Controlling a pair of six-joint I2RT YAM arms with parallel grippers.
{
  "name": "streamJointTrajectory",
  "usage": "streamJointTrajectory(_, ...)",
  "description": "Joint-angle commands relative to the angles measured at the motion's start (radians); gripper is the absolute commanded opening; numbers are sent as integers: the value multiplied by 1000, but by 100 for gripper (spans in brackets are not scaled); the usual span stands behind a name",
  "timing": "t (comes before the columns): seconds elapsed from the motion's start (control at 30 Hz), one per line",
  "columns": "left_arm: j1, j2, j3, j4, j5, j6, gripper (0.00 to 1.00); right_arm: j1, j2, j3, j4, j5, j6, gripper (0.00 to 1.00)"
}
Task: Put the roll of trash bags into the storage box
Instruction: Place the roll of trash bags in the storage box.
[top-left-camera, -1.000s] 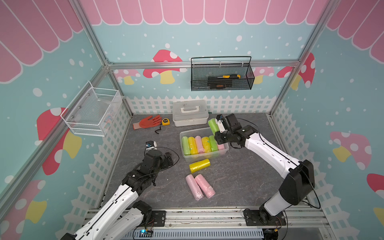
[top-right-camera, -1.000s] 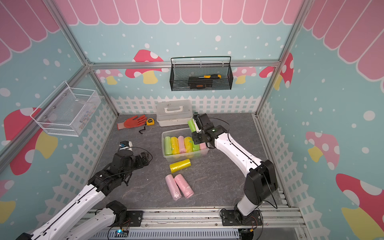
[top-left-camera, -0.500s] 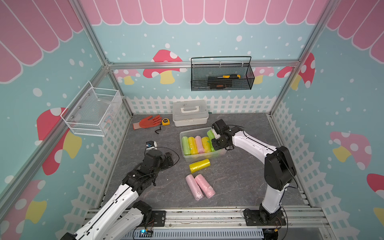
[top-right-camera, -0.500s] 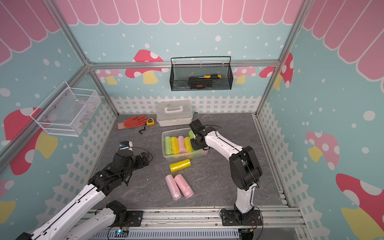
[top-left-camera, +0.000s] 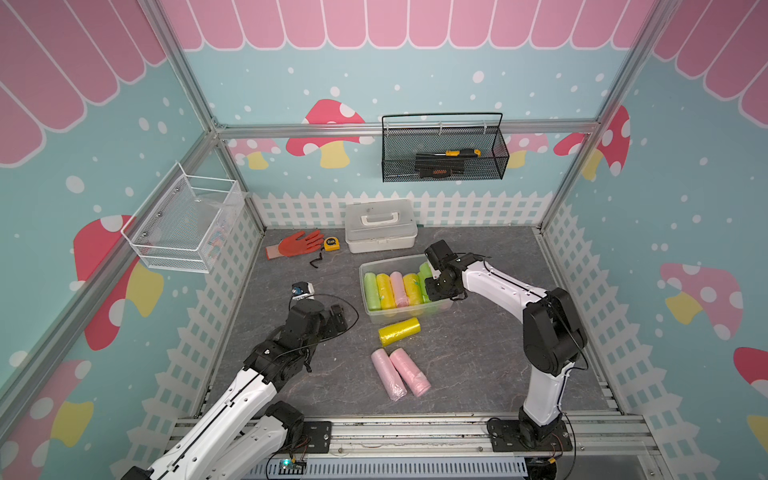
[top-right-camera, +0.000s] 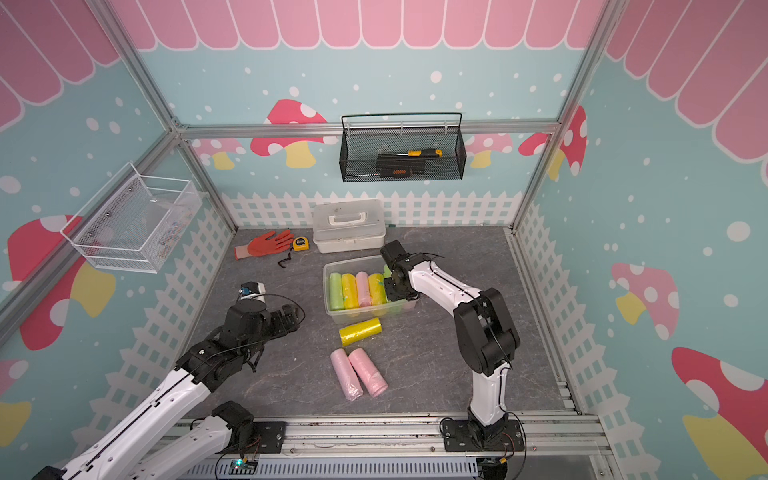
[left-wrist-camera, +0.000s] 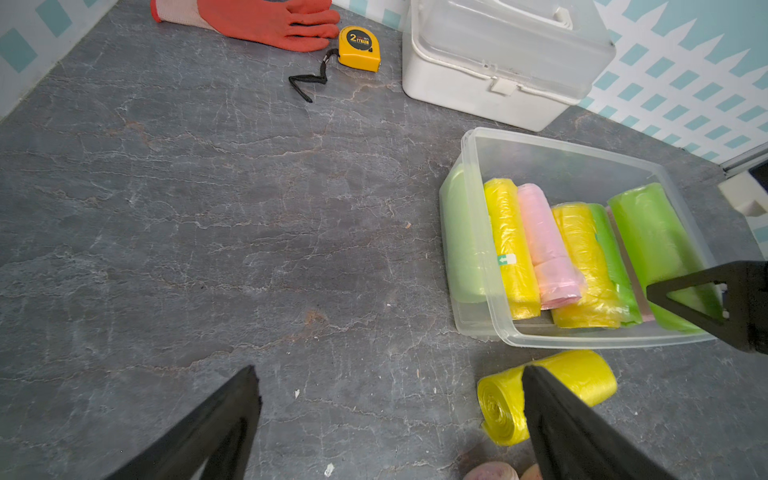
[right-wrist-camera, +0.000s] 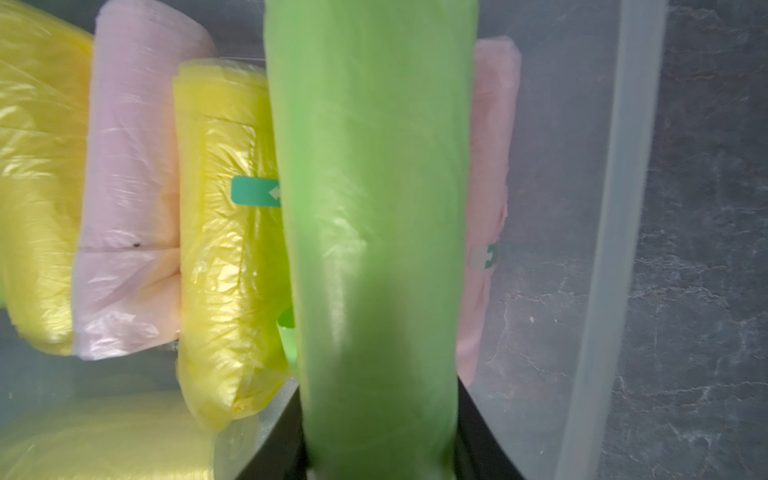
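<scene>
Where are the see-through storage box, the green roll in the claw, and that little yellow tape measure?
storage box (left-wrist-camera: 573, 166), left wrist view, on its bare far wall.
green roll (right-wrist-camera: 374, 208), right wrist view, on the middle of its side.
tape measure (left-wrist-camera: 359, 48), left wrist view, on its yellow case.

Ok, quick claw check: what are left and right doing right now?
Left claw: open, empty.
Right claw: closed on the green roll, inside the storage box.
</scene>
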Motion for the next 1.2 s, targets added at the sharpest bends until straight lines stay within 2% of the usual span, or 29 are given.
streamJointTrajectory(0.0, 8, -21, 21, -11, 8, -7, 99, -3, 9, -18, -14, 14, 17, 47)
streamJointTrajectory(0.07, 8, -27, 20, -11, 6, -7, 99, -3, 1, -22, -15, 21, 14, 60)
streamJointTrajectory(0.2, 8, -29, 15, -12, -4, -8, 99, -4, -34, -34, -13, 31, 8, 69)
streamJointTrajectory(0.4, 8, -14, 20, -13, 3, -8, 99, -4, -151, -85, 21, 32, -10, 70)
streamJointTrajectory(0.63, 10, 2, 11, -8, -5, -15, 99, -3, -448, -262, 157, 117, -49, 68)
streamJointTrajectory(0.97, 20, 50, 18, -8, -4, -15, 99, -2, -864, -526, 373, 95, -85, 68)
streamJointTrajectory(1.1, 26, 66, 15, -8, -2, -16, 99, -2, -988, -641, 390, 125, -48, 68)
streamJointTrajectory(1.17, 29, 74, 19, -9, 12, -13, 99, -2, -1045, -719, 417, 97, -28, 68)
